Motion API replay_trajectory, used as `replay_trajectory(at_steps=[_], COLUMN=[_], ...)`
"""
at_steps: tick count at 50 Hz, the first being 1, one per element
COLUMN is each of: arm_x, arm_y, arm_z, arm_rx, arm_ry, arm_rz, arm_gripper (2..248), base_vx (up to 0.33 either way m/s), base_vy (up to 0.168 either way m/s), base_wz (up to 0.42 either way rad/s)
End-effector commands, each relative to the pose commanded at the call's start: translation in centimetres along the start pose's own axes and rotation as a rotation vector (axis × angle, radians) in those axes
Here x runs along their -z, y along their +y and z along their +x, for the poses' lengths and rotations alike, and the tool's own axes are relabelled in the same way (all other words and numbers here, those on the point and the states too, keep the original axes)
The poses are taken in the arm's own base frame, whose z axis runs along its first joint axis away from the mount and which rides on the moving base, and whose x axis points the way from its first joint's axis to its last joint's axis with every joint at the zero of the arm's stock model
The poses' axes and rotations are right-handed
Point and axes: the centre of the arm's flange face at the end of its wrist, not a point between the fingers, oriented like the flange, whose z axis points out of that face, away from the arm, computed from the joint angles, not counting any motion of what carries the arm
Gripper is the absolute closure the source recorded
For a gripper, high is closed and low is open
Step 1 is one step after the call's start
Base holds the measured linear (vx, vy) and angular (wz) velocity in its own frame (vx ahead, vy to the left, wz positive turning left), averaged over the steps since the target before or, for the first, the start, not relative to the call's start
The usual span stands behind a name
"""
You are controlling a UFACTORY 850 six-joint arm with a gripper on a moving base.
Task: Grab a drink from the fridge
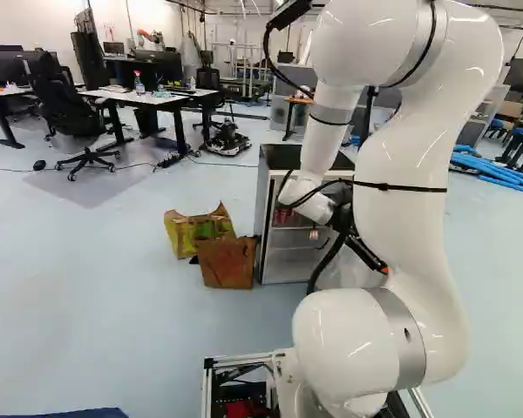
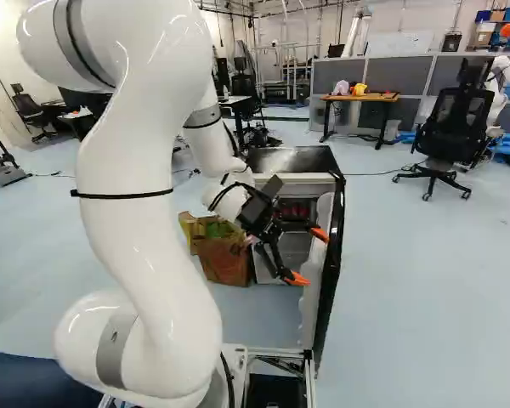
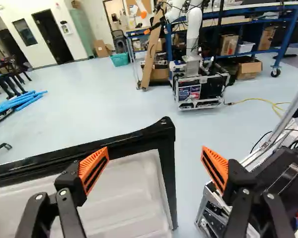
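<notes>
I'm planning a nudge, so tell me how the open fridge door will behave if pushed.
The door is probably stiff, its black frame bordering a moulded white liner. It likely swings rather than slides, standing open from one side of the fridge.

The fridge is faced from behind the arm by both base views; its door is seen close from the wrist view.
</notes>
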Motion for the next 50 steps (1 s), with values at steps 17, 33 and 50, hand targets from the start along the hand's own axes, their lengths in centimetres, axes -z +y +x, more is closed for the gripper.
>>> replay_trajectory(at_steps=[17, 33, 50], arm_x=[-2.0, -4.0, -6.2], arm_y=[-2.7, -5.6, -8.4], arm_z=[0.6, 1.3, 2.1], arm_rx=[-0.086, -0.149, -0.212], arm_ry=[-0.006, -0.009, -0.014], arm_rz=[-0.134, -0.193, -0.246], arm_gripper=[3, 3, 3], base_vx=[0.000, 0.000, 0.000], base_vy=[0.000, 0.000, 0.000], base_wz=[0.000, 0.000, 0.000])
